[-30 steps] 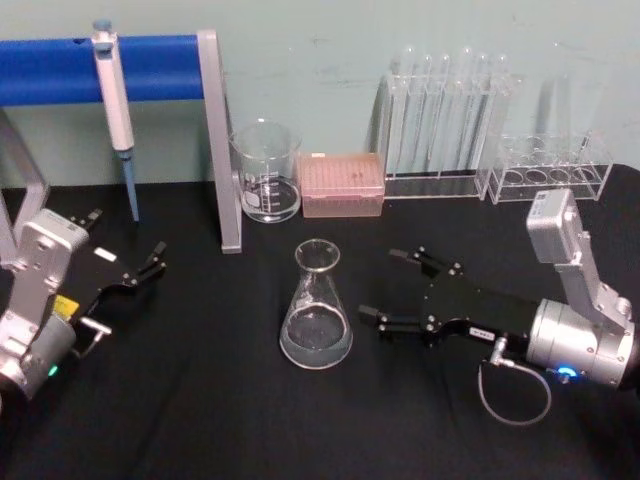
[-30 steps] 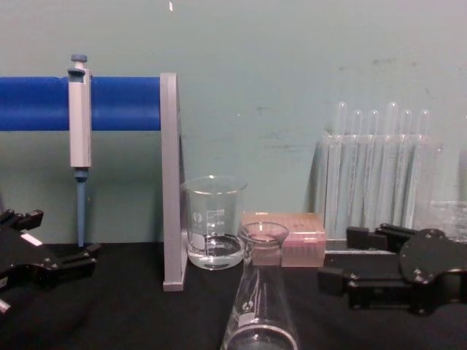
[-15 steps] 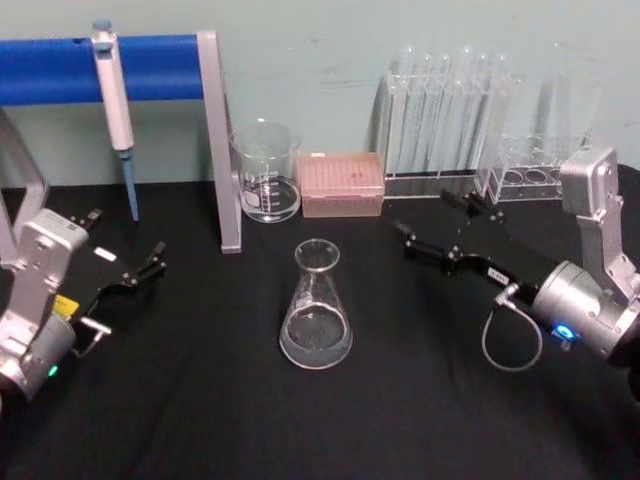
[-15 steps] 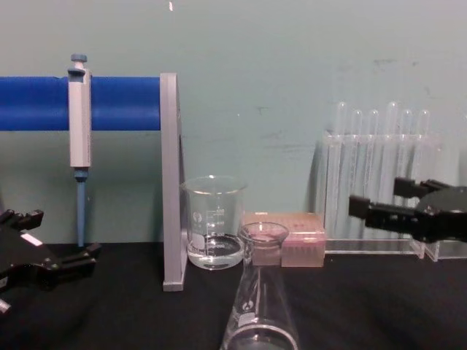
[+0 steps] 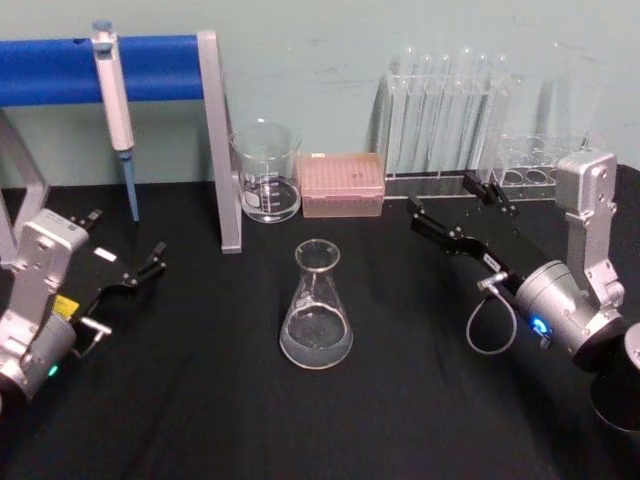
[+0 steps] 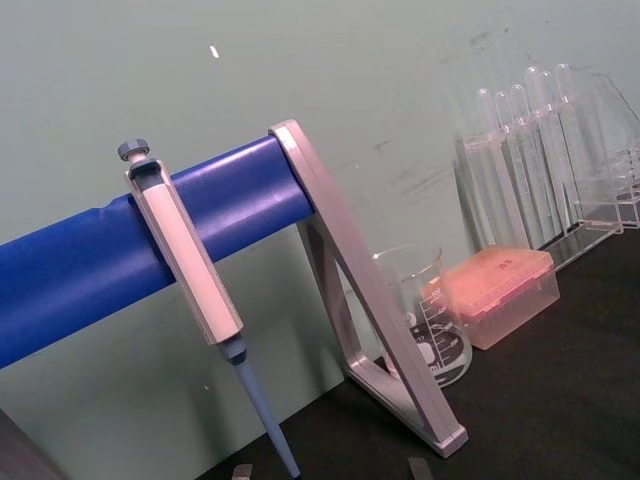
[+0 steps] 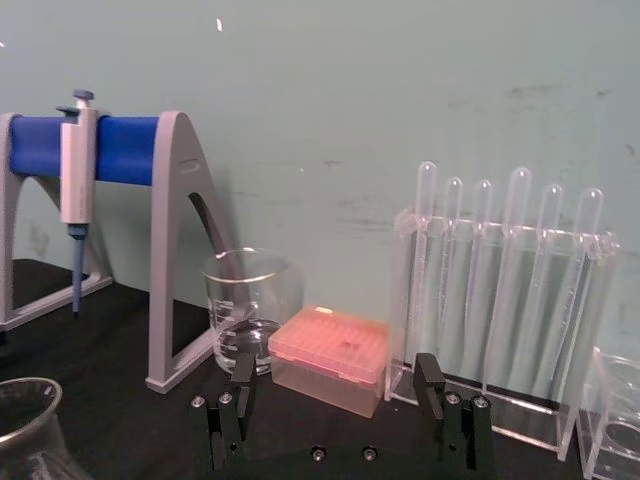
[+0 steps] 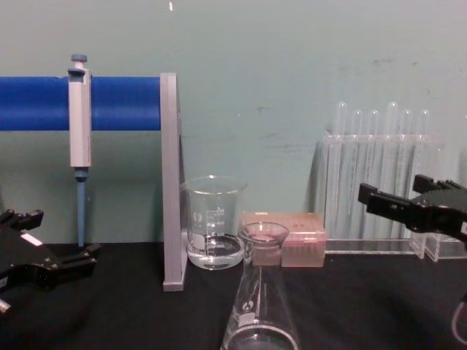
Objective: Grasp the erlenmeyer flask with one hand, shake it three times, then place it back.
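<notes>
The erlenmeyer flask (image 5: 316, 318) stands upright on the black bench (image 5: 400, 420), free of either hand. Behind the flask sit a glass beaker (image 5: 266, 171) and a pink tip box (image 5: 342, 184). The right hand (image 5: 462, 210) hangs raised, well to the right of the flask and behind it, fingers spread and empty. The left hand (image 5: 128, 262) rests far to the flask's left, fingers apart
</notes>
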You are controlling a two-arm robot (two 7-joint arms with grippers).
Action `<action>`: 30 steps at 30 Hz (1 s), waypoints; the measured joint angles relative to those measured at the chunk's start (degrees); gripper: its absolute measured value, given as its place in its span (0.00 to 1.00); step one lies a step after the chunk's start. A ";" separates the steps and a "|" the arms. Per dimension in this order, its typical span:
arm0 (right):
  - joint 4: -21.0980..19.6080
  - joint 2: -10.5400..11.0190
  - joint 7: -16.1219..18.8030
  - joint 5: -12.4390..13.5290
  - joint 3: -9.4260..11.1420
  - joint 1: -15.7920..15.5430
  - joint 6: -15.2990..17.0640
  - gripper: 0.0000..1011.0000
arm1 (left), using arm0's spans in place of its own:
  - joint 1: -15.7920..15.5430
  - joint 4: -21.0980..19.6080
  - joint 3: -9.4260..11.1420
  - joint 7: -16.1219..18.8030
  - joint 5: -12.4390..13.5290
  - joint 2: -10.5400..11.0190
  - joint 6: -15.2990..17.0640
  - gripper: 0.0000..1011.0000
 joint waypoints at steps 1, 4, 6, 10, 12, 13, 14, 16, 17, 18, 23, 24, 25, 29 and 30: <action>0.22 -0.26 -0.21 -0.21 0.06 -0.02 -0.10 0.99 | 0.00 0.00 0.00 0.00 0.00 0.00 0.00 0.99; 1.38 -1.14 -0.89 -1.22 0.16 -0.03 -0.63 0.99 | 0.00 0.00 0.00 0.00 0.00 0.00 0.00 0.99; 2.26 -1.64 -1.23 -1.98 0.16 0.02 -0.81 0.99 | 0.00 0.00 0.00 0.00 0.00 0.00 0.00 0.99; 3.77 -2.33 -1.81 -3.39 0.09 0.18 -0.89 0.99 | 0.00 0.00 0.00 0.00 0.00 0.00 0.00 0.99; 4.32 -2.56 -2.03 -3.94 0.08 0.25 -0.89 0.99 | 0.00 0.00 0.00 0.00 0.00 0.00 0.00 0.99; 4.82 -2.79 -2.23 -4.43 0.08 0.31 -0.88 0.99 | 0.00 0.00 0.00 0.00 0.00 0.00 0.00 0.99; 5.01 -2.87 -2.29 -4.64 0.07 0.33 -0.86 0.99 | 0.00 0.00 0.00 0.00 0.00 0.00 0.00 0.99; 5.74 -3.13 -2.51 -5.33 0.08 0.46 -0.82 0.99 | 0.00 0.00 0.00 0.00 0.00 0.00 0.00 0.99; 5.94 -3.21 -2.57 -5.58 0.09 0.49 -0.80 0.99 | 0.00 0.00 0.00 0.00 0.00 0.00 0.00 0.99; 6.27 -3.38 -2.71 -6.07 0.13 0.51 -0.72 0.99 | 0.00 0.00 0.00 0.00 0.00 0.00 0.00 0.99; 7.09 -3.82 -3.27 -7.66 0.25 0.64 -0.68 0.99 | 0.00 0.00 0.00 0.00 0.00 0.00 0.00 0.99; 7.19 -3.89 -3.42 -7.96 0.27 0.64 -0.73 0.99 | 0.00 0.00 0.00 0.00 0.00 0.00 0.00 0.99; 7.28 -4.00 -3.68 -8.56 0.34 0.64 -0.80 0.99 | 0.00 0.00 0.00 0.00 0.00 0.00 0.00 0.99; 7.31 -4.11 -4.06 -9.95 0.43 0.45 -1.03 0.99 | 0.00 0.00 0.00 0.00 0.00 0.00 0.00 0.99; 7.30 -4.11 -4.07 -10.19 0.46 0.38 -1.08 0.99 | 0.00 0.00 0.00 0.00 0.00 0.00 0.00 0.99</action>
